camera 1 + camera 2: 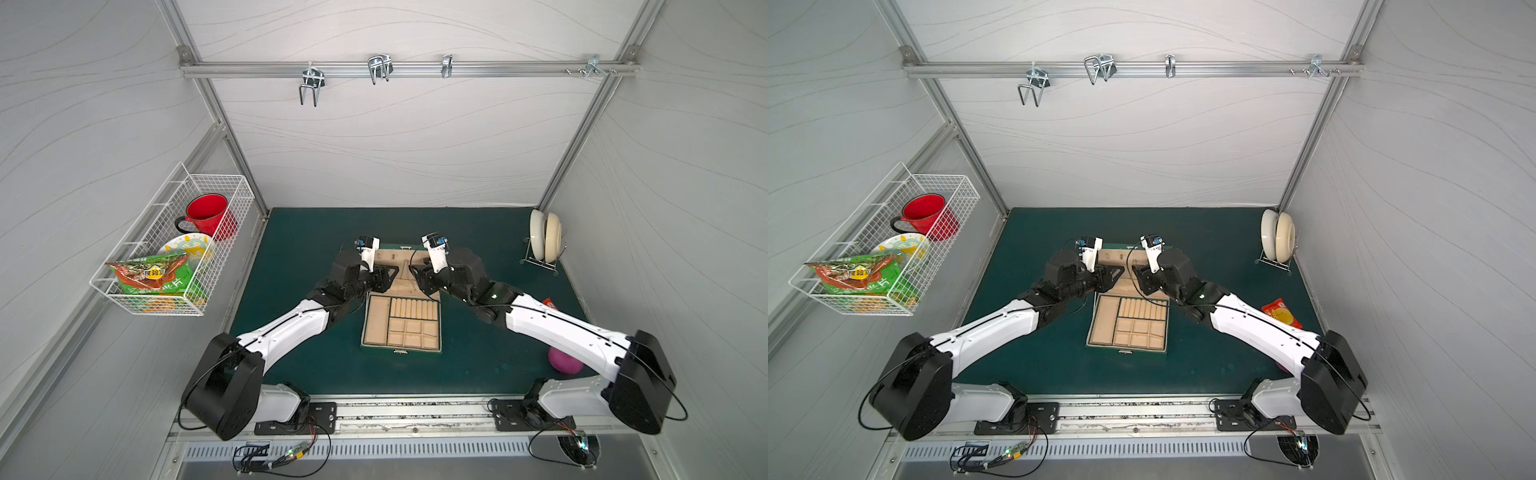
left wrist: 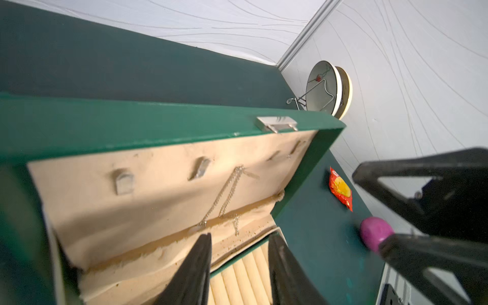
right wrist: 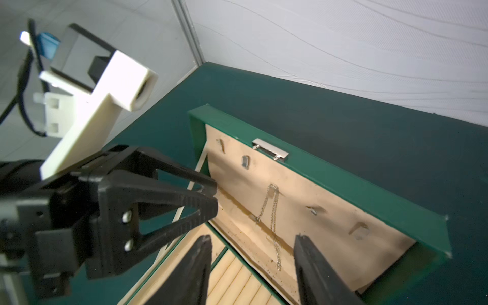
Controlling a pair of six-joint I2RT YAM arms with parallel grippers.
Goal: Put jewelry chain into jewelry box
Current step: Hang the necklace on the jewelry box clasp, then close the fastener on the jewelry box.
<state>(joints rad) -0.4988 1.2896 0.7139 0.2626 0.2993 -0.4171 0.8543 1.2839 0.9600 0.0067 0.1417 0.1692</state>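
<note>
The dark green jewelry box (image 1: pixel 376 318) (image 1: pixel 1105 320) stands open in the middle of the green table, its lid (image 2: pixel 158 124) (image 3: pixel 356 184) tilted back. The thin silver jewelry chain (image 2: pixel 232 181) (image 3: pixel 274 224) hangs looped over a small hook on the lid's beige lining, both ends dangling toward the hinge. My left gripper (image 2: pixel 240 237) (image 1: pixel 392 276) is open just below the chain, over the ring rolls, with nothing between its fingers. My right gripper (image 3: pixel 252 236) (image 1: pixel 413 272) is open wider, facing the chain's lower end without touching it. The two grippers point at each other in front of the lid.
A wire basket (image 1: pixel 174 249) on the left wall holds a red mug, a plate and a snack bag. A plate rack (image 1: pixel 544 243) stands at the back right. A red snack packet (image 1: pixel 1281 311) and a purple object (image 1: pixel 563 361) lie on the right. Metal hooks (image 1: pixel 380 68) hang from the rear rail.
</note>
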